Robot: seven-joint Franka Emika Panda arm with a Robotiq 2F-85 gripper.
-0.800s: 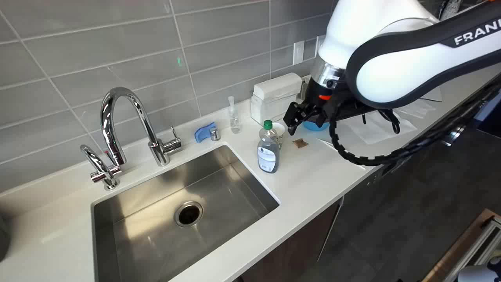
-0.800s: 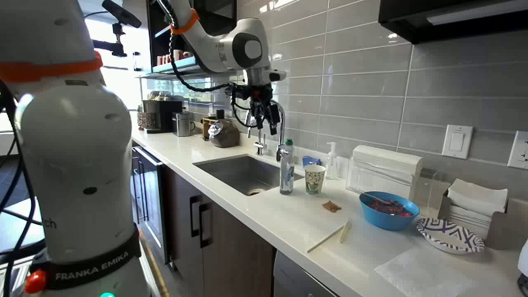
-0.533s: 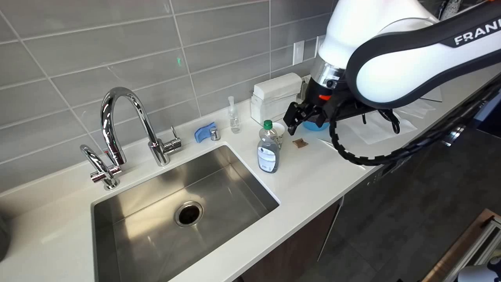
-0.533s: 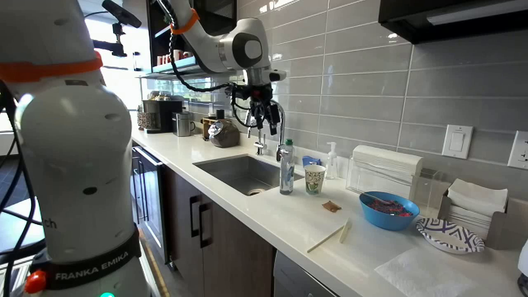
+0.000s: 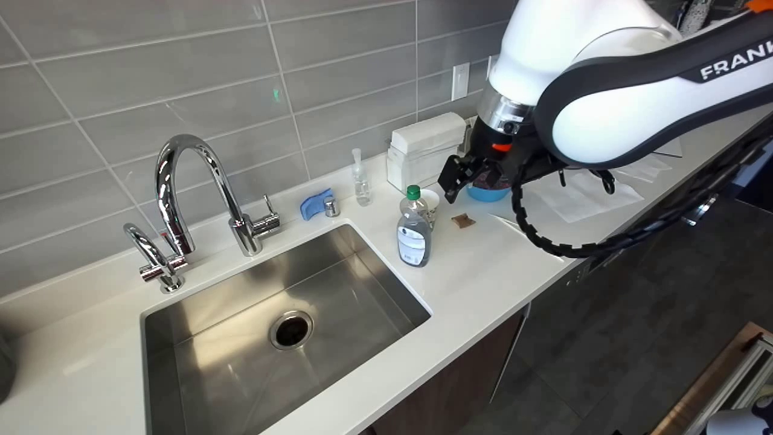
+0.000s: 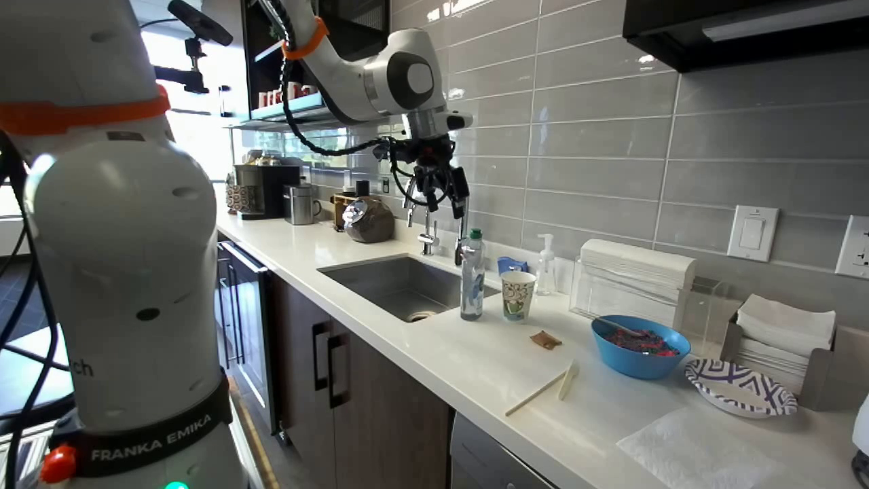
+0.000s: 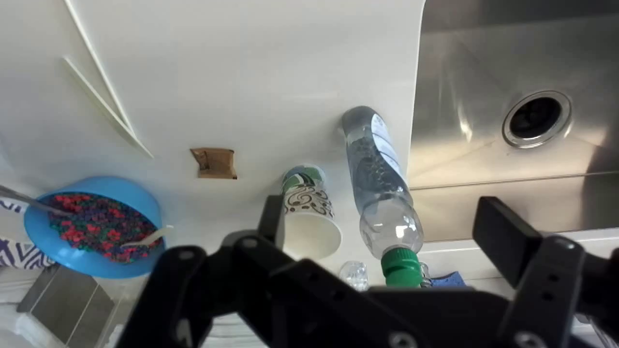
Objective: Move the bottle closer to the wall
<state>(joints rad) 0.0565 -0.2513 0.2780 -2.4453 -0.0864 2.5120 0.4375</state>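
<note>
The clear bottle, green-capped and part-filled with bluish liquid, stands upright on the table. The grey tiled wall stands apart from it.

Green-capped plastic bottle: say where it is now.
In the wrist view, the green-capped plastic bottle stands on the counter right of center, between the patterned paper cup on its left and the steel sink on its right.

Upper left, the wall shows me glossy tile; below, the sink is satiny metal, the tap polished chrome. Mid-frame, the bottle looks smooth plastic, the cup paper.
</note>
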